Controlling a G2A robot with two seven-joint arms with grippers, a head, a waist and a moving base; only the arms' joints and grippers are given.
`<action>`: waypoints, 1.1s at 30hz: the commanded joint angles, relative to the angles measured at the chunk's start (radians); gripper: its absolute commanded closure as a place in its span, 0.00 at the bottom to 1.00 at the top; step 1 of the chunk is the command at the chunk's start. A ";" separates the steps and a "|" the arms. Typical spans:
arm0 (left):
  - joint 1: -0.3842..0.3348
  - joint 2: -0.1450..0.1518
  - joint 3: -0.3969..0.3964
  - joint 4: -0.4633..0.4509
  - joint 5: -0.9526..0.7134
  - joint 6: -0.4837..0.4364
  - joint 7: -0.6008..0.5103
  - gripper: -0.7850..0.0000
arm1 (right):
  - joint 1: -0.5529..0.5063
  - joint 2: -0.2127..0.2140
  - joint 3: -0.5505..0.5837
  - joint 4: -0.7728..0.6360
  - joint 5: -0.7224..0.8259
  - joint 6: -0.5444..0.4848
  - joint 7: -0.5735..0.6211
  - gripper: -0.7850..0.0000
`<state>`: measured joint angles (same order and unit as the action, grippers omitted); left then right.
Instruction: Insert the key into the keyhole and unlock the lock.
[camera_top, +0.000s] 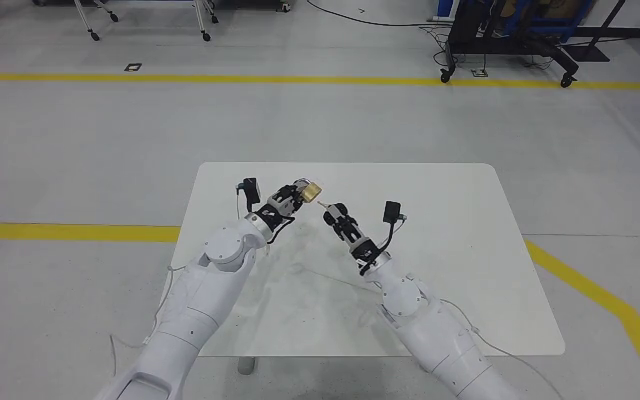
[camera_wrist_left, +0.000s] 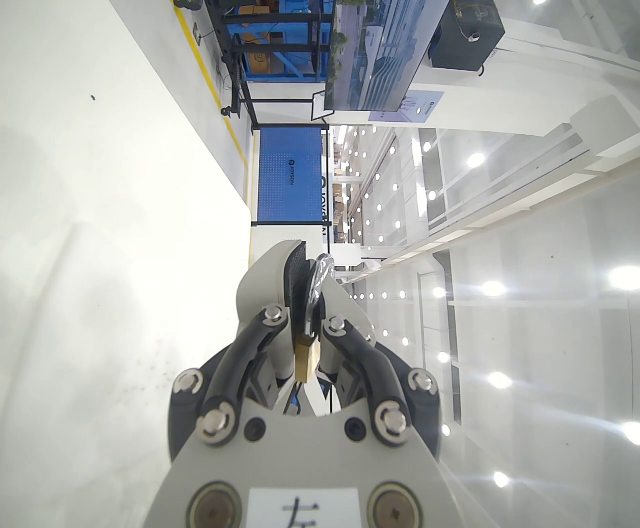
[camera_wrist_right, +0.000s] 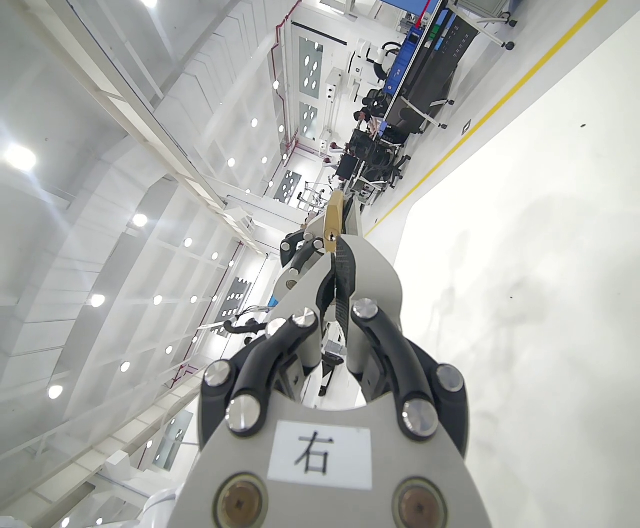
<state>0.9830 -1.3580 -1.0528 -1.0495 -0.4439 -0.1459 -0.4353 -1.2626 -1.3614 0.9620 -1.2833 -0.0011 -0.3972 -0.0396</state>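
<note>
White table, left claw gripping lock

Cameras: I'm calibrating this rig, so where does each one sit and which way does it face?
Top view: above the arms, looking down at the table; both arms show, left gripper holding the lock, right gripper close opposite.
Left wrist view: on the left wrist, looking along its fingers, shut on the lock's shackle, toward the hall.
Right wrist view: on the right wrist, looking along its shut fingers at the lock's keyhole end.
Shared: all three show the lock.
</note>
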 joint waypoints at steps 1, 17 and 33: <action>-0.001 0.000 0.001 0.001 0.009 0.003 -0.004 1.00 | 0.000 -0.002 0.000 -0.003 0.010 -0.002 0.010 1.00; -0.004 -0.007 -0.001 0.006 0.046 0.008 -0.016 1.00 | 0.021 -0.020 0.016 0.015 0.003 0.039 -0.001 1.00; -0.001 -0.014 -0.016 0.008 0.042 0.014 -0.015 1.00 | 0.021 -0.036 0.029 0.025 0.010 0.041 -0.001 1.00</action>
<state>0.9821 -1.3716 -1.0687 -1.0415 -0.4012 -0.1323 -0.4492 -1.2420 -1.3964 0.9904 -1.2595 0.0078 -0.3567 -0.0402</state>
